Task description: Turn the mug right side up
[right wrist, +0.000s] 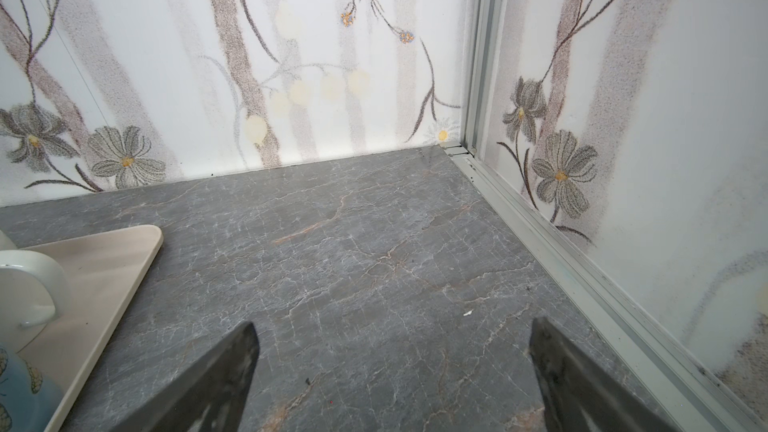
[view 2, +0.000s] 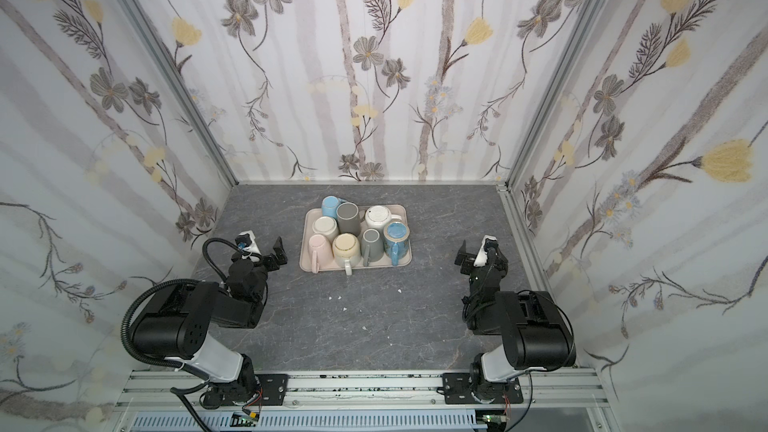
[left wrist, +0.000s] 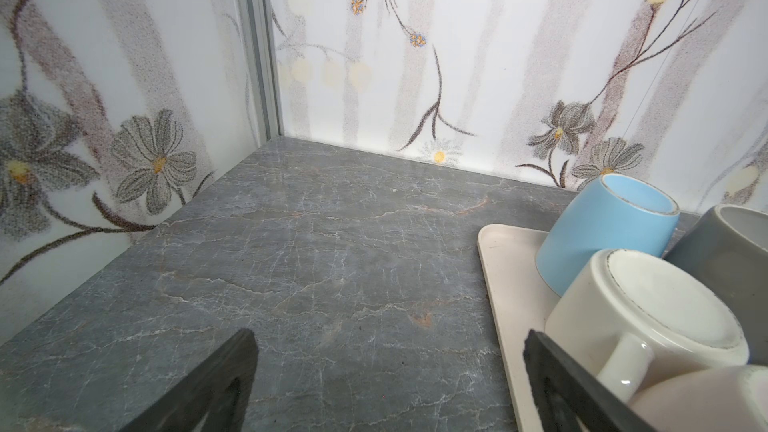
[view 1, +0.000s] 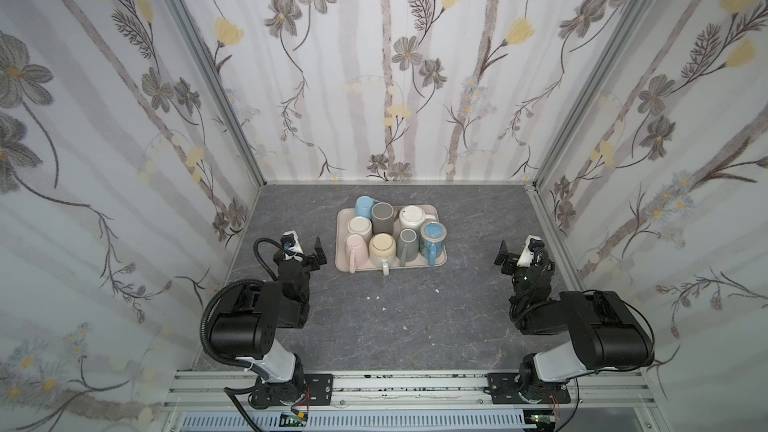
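Beige tray of crowded mugs, several partly hidden, both jaws wide, empty.

Black left arm and right arm, grey-white lower links, ribbed black hose, white wrist cameras, dark wedge-fingered left claw, right claw

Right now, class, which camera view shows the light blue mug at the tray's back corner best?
The left wrist view: the light blue mug looms close, tilted, base uppermost. Both top views show the mug small on the tray. The right wrist view misses it.
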